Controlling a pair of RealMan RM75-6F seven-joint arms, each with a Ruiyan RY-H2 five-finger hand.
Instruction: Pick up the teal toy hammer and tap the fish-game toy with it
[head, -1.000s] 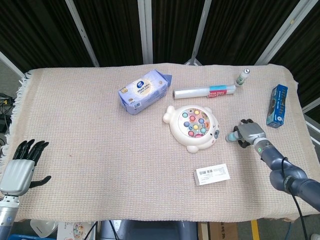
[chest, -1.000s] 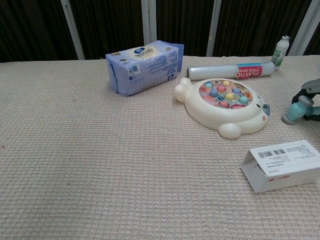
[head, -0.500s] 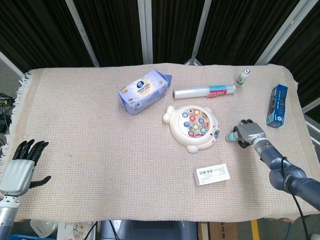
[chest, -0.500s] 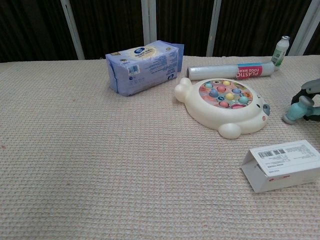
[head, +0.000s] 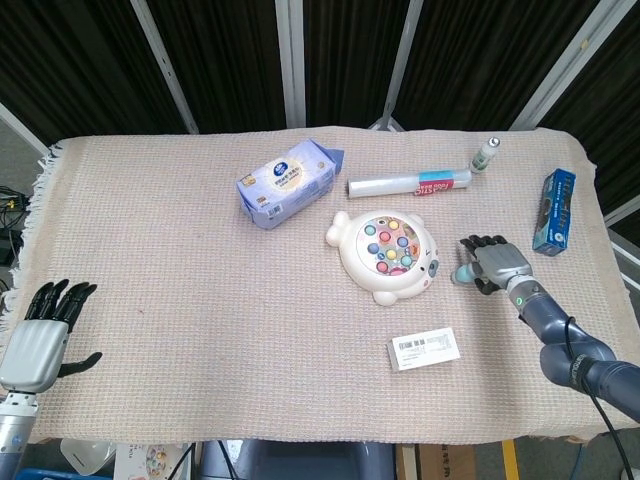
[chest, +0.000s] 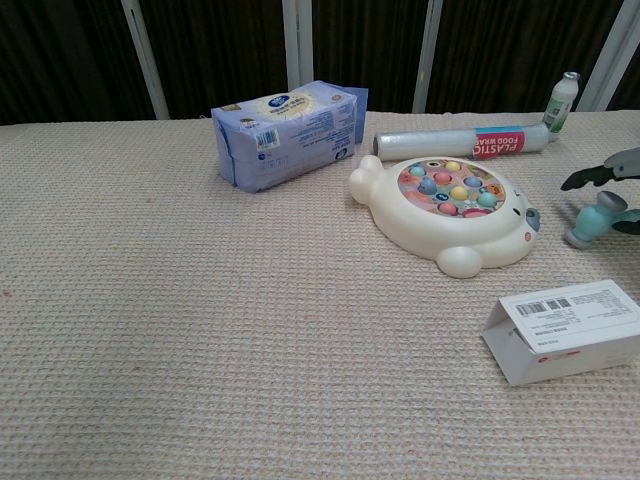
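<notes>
The teal toy hammer (head: 463, 274) lies on the cloth just right of the cream fish-game toy (head: 385, 255), its head (chest: 598, 218) pointing toward the toy. My right hand (head: 495, 262) is over the hammer's handle with its fingers stretched out and spread. In the chest view one dark finger (chest: 595, 177) reaches out above the hammer head, clear of it. The handle is hidden under the hand. The fish-game toy (chest: 450, 205) sits flat with coloured fish on top. My left hand (head: 35, 335) hovers over the table's front left corner, fingers apart and holding nothing.
A white barcode box (head: 424, 348) lies in front of the toy. Behind it are a blue tissue pack (head: 285, 183), a plastic wrap roll (head: 410, 184) and a small bottle (head: 486, 154). A blue box (head: 554, 210) rests near the right edge.
My right hand's fingers, curled around the hammer before, have straightened and spread above it. The hammer and the left hand have not moved.
</notes>
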